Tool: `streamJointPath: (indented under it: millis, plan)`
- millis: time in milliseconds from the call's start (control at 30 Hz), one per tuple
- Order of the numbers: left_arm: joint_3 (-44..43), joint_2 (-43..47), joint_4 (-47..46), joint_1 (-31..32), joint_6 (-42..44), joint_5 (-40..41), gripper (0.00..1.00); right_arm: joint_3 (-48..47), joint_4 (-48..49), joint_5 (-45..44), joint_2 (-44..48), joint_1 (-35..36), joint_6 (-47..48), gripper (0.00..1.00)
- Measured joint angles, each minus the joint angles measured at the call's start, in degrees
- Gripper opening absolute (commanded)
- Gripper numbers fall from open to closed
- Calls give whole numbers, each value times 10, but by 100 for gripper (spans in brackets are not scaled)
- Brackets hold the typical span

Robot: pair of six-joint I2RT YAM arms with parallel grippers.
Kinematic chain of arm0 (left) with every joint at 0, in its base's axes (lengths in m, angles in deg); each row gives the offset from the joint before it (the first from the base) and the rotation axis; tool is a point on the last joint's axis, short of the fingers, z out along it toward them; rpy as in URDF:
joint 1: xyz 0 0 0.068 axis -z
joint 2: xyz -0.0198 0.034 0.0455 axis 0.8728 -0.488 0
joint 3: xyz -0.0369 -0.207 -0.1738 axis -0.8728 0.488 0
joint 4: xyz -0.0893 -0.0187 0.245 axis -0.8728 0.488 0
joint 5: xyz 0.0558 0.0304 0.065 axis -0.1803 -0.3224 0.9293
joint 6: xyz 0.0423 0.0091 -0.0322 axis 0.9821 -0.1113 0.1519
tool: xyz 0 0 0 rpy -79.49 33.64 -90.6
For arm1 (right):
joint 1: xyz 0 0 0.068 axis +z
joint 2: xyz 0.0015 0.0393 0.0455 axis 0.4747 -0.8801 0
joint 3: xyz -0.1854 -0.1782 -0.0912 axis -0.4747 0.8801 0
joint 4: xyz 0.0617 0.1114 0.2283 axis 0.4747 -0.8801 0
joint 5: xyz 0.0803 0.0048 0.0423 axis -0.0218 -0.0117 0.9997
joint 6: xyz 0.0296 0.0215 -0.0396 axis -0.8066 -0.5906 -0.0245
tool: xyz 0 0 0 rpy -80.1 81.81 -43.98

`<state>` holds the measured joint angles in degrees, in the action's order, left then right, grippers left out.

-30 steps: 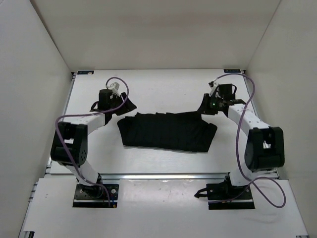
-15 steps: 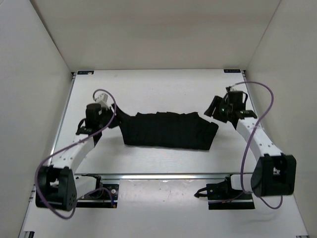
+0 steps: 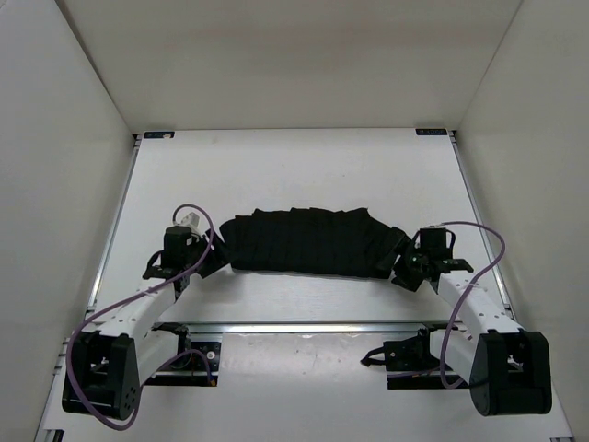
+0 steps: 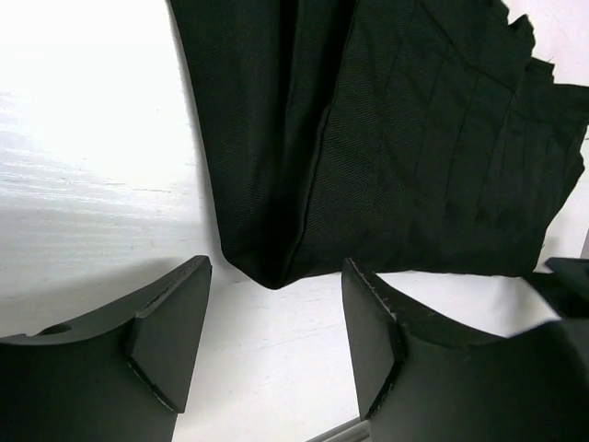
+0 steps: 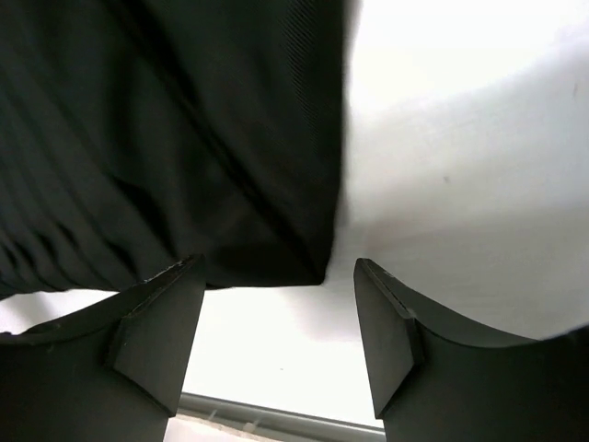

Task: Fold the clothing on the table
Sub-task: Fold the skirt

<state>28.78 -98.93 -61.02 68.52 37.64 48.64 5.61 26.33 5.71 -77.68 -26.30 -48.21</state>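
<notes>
At the left, the left gripper point(image 3: 210, 261) is low over the table point(image 3: 276, 166) with its two fingers spread, and it pinches nothing; in its wrist view the near left corner of the clothing point(image 3: 308, 241) comes to a point just beyond the gap between them. The clothing lies as a wide band across the middle of the table, between the two arms, a little nearer to the near edge. At the right, the right gripper point(image 3: 405, 270) is also spread and empty, with the near right corner of the clothing just beyond its fingers. I think the next move is to take both near corners, and here things can go wrong. The corners are in several layers, so a shallow bite can catch only the top layer and the band opens when it is lifted. If the jaws close before they reach the cloth, they meet on nothing. If one arm lifts sooner than the other, the fold becomes skewed, or the cloth is pulled toward the metal rail point(image 3: 304, 325). The clothing is soft black fabric with fine ridges like pleats and a ragged far right edge. The table is flat, matte and white, and the fingers are hard black wedges.
</notes>
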Motion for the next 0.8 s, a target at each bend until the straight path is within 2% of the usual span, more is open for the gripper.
streamJointPath:
  millis: [100, 167, 200, 233, 267, 300, 600, 667, 700, 733, 767, 800]
  plan:
    - [0, 8, 0, -1, -1, 1, 69, 18, 17, 14, -10, -3, -15, 62]
    - [0, 14, 0, -2, -2, 2, 69, 21, 37, 22, -17, -3, -18, 58]
    - [0, 16, -1, -2, -2, 2, 70, 24, 52, 27, -24, -3, -21, 53]
    - [0, 16, -2, -3, -2, 3, 69, 27, 65, 33, -28, -3, -23, 36]
    - [1, 16, -3, -3, -3, 3, 69, 31, 75, 35, -33, -2, -23, 11]
    - [4, 16, -7, -3, -3, 4, 69, 36, 87, 38, -40, -2, -24, 0]
    - [12, -3, -5, 14, -6, 17, 70, 46, 110, 60, -58, -6, -27, 1]
    - [12, -14, -8, 21, -10, 18, 62, 46, 110, 61, -58, -6, -24, 0]
    - [12, -20, -12, 27, -12, 21, 53, 46, 110, 61, -58, -6, -23, 0]
    - [12, -30, -19, 33, -15, 25, 40, 46, 110, 61, -58, -6, -20, 0]
    - [12, -46, -30, 39, -17, 28, 15, 46, 111, 62, -58, -7, -17, 1]
    - [12, -62, -39, 43, -23, 31, 4, 46, 111, 63, -57, -9, -14, 0]
